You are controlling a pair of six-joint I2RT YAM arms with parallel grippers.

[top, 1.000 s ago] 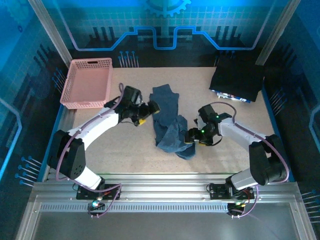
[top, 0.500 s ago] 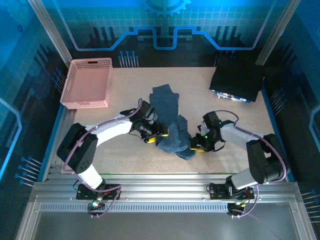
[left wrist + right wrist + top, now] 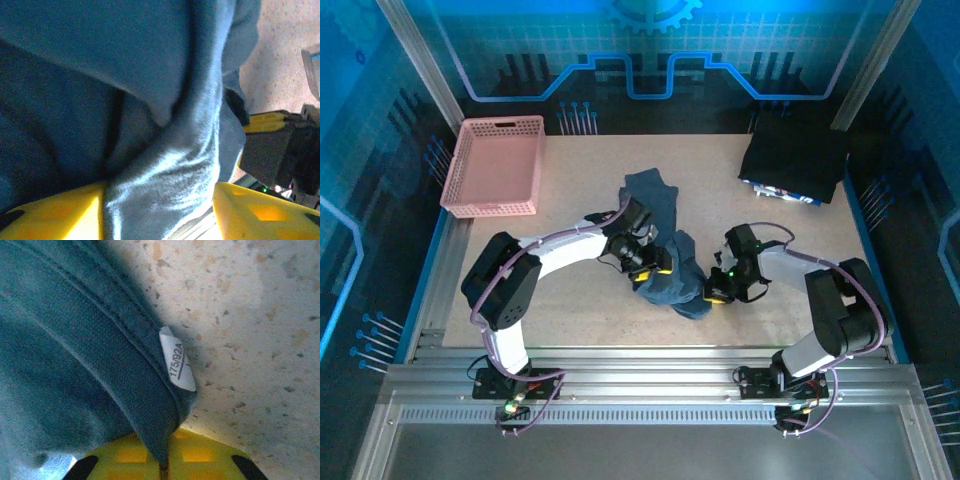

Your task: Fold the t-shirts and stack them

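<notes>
A crumpled slate-blue t-shirt (image 3: pixel 655 225) lies mid-table. My left gripper (image 3: pixel 656 266) is pushed into its left side. In the left wrist view a thick fold of the t-shirt (image 3: pixel 165 165) sits between the yellow fingers (image 3: pixel 50 215). The jaws stand apart, with a sliver of table showing beside the right finger. My right gripper (image 3: pixel 716 291) is at the shirt's lower right edge. In the right wrist view it (image 3: pixel 162 462) is shut on a seamed edge of the t-shirt (image 3: pixel 100 340) beside a white size tag (image 3: pixel 177 360).
A pink lattice basket (image 3: pixel 495 165) stands at the back left. A dark folded pile (image 3: pixel 795 160) lies at the back right. Speckled table (image 3: pixel 570 310) is bare in front of the shirt and to the right of the right gripper.
My left arm swung right into the shirt and its jaws narrowed around a fold. My right gripper slid down to the shirt's edge and closed on it.
</notes>
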